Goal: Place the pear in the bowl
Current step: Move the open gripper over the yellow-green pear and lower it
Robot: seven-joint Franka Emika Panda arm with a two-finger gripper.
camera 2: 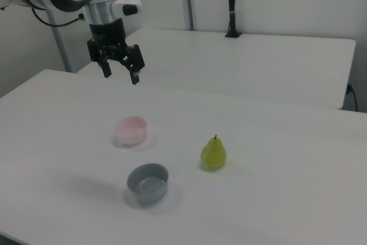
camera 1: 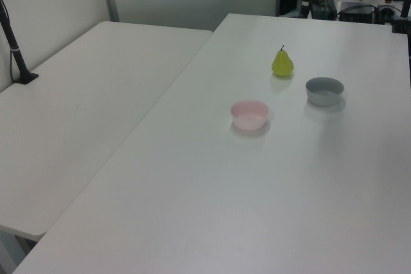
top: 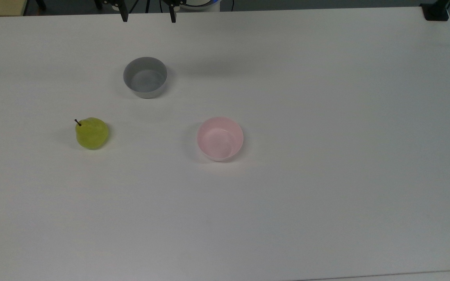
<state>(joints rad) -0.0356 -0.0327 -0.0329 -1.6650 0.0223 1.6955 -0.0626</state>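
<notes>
The grey bowl (camera 2: 148,182) is sitting nearest the camera in the right view, low on the white surface (camera 2: 275,142). The claw (camera 2: 120,72) is hanging in the air well above that surface, its two dark fingers (camera 2: 135,67) standing apart with nothing between them, pointing down. In the right view it is hovering up and to the right view's left of the pink bowl (camera 2: 131,129), well clear of it. In the top view the two fingertips (top: 124,16) are poking in at the upper edge, spread, beyond the grey bowl (top: 145,77).

Taking the pink bowl (top: 220,138) as the landmark: it is resting upright and empty near the middle of the surface (top: 326,175). The grey bowl is standing well apart from it, toward the top view's upper left, also upright and empty. The pear (top: 91,132) is sitting on the surface well apart from the pink bowl, to the top view's left of it, with its thin dark stem pointing up and to the top view's left. In the left view the pear (camera 1: 282,63) is standing upright beyond the pink bowl (camera 1: 249,114), with the grey bowl (camera 1: 324,90) to the left view's right of it. In the right view the pear (camera 2: 213,153) is resting to the right view's right of the pink bowl, touching neither bowl.
</notes>
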